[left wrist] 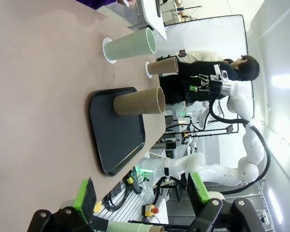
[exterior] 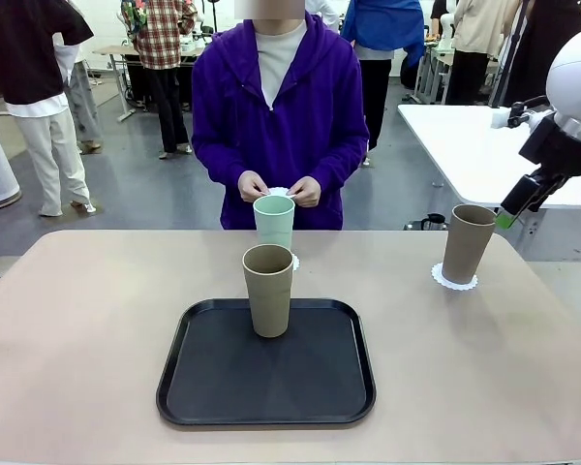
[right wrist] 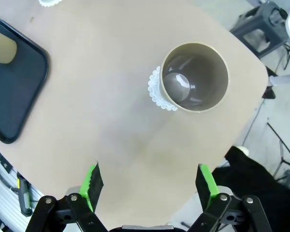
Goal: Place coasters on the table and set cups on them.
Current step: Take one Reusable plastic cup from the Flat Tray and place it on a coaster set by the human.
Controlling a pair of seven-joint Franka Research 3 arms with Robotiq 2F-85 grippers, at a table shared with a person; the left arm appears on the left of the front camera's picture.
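Note:
One brownish-taupe cup [exterior: 466, 242] stands on a lacy white coaster [exterior: 454, 281] at the table's [exterior: 77, 320] right side. My right gripper [exterior: 508, 217] hangs open just right of it and above the rim. From above, the same cup [right wrist: 195, 76] and coaster [right wrist: 155, 89] lie ahead of the open right gripper [right wrist: 150, 182]. A mint green cup [exterior: 274, 221] stands on a coaster [exterior: 294, 262] behind the tray. Another taupe cup [exterior: 268, 289] stands on the black tray [exterior: 213, 387]. The person's hands hold a white coaster [exterior: 279, 192]. My left gripper [left wrist: 141, 193] is open, far from the cups [left wrist: 139, 100].
The person stands close at the table's far edge. A white table [exterior: 474, 145] stands behind the right arm. Bare tabletop lies left and right of the tray. Other people stand farther off.

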